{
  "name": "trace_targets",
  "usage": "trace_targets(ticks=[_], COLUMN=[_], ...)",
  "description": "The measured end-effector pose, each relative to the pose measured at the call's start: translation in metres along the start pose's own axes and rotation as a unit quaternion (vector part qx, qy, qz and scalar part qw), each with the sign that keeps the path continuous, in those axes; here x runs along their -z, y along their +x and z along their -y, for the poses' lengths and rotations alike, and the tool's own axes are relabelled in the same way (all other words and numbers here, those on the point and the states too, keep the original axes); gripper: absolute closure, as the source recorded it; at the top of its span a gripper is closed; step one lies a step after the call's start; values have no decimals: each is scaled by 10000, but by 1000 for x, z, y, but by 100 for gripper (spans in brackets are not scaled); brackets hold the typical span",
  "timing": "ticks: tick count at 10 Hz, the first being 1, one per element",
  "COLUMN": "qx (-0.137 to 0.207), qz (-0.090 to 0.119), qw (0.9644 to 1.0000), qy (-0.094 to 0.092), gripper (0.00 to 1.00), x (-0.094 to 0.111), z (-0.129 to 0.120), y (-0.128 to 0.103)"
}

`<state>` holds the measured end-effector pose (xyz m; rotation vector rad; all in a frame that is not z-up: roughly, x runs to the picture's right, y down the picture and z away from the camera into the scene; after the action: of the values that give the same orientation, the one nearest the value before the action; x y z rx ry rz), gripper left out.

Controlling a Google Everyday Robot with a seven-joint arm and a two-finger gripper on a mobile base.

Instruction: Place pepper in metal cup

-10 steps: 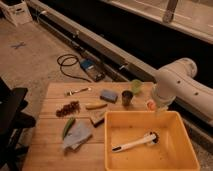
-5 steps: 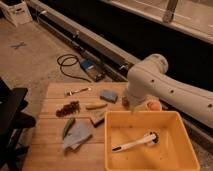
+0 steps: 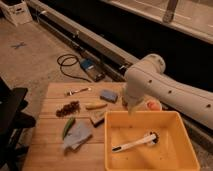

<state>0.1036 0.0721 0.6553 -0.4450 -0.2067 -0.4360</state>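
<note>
Camera view: the end effector (image 3: 131,106), released and empty, hangs below the arm at the far rim of the yellow bin (image 3: 108,145). The pepper (image 3: 68,126) lies flat toward the near left corner of the worktop (image 3: 45,152), just beside the grey cloth (image 3: 79,136). The metal cup cannot be seen, since the arm covers the far right edge. Likely faults are a grasp that pinches the cloth along with the slender pepper, or one that slips off it.
</note>
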Motion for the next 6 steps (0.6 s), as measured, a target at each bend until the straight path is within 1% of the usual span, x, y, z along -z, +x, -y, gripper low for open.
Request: trace_targets(ticks=[1,2,4,5,6], qx=[16,228,603,875,1190], qz=[-12,-40,-45,-37,3], qw=[10000,9997,9981,9961,9929], qy=[21,56,78,83,87], gripper=[35,35,35,35,35], x=[1,0,-6,-11,-18], z=[1,8,24,36,51], y=[1,-2,-19,-37,-63])
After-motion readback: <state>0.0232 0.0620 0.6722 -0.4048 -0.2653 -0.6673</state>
